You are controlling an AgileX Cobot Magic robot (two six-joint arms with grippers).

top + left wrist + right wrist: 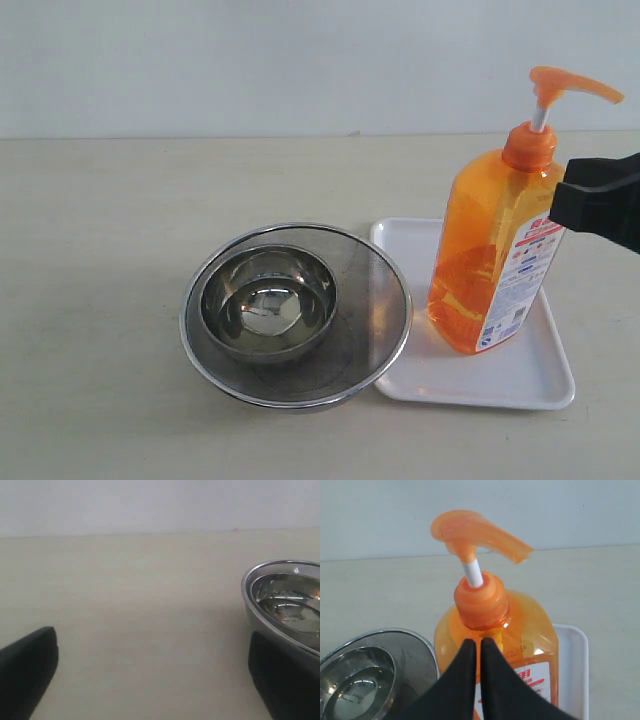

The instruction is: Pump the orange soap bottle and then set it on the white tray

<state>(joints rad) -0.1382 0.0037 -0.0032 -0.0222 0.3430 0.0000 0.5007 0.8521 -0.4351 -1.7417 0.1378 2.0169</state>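
The orange soap bottle [493, 262] stands on the white tray [500, 380], leaning slightly, with its pump head up on the white stem. My right gripper [562, 198] is shut and holds nothing. Its tips sit at the bottle's shoulder, just under the orange collar. In the right wrist view the two fingers [479, 643] are pressed together in front of the bottle [530, 625], with the tray [573, 665] behind; I cannot tell whether they touch it. My left gripper [152, 637] is open over bare table, out of the exterior view.
A small steel bowl [268, 300] sits inside a larger steel bowl [375, 300], whose rim overlaps the tray's left edge. The bowl rim [250, 587] lies close to one left finger [282, 680]. The bowls [365, 675] also show beside the bottle.
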